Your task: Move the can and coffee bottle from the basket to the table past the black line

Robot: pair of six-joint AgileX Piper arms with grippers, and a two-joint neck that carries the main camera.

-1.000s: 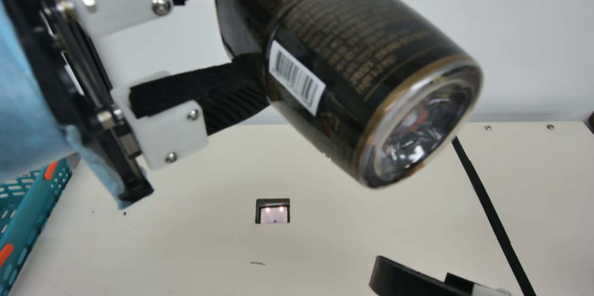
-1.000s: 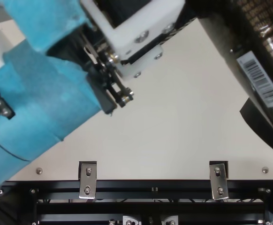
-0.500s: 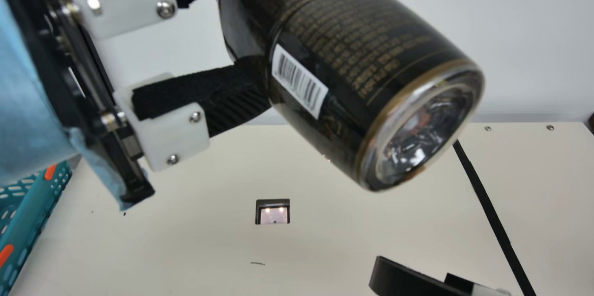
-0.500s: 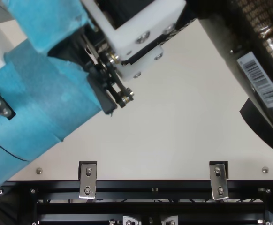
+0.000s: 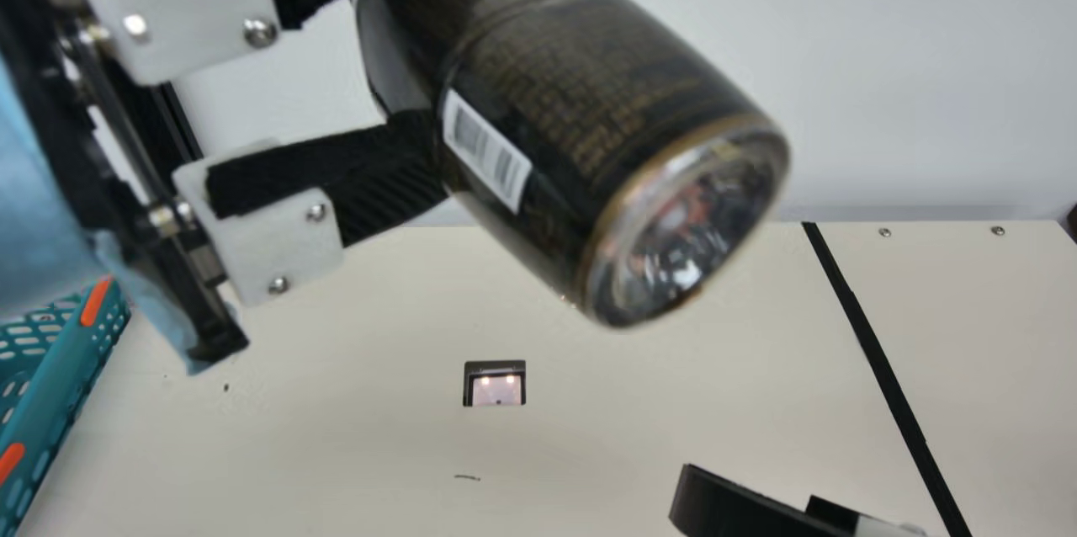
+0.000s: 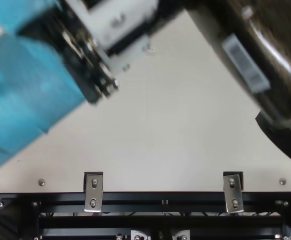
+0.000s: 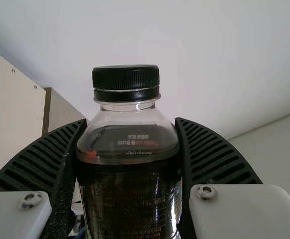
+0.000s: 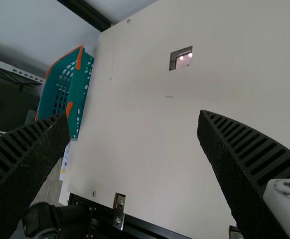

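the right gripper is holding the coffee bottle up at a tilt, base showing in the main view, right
Not the right gripper: the left wrist view shows the coffee bottle between the fingers of the left gripper. It is indeed held up at a tilt, base showing in the main view.

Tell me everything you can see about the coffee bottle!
The coffee bottle has a ridged black cap, screwed on, and clear shoulders that look like plastic, with dark liquid inside. Its dark label has tiny gold-brown print and a white barcode patch. The shiny base looks see-through. It is up in the air over the table, tilted, base slanting down. The left gripper holds it from both sides.
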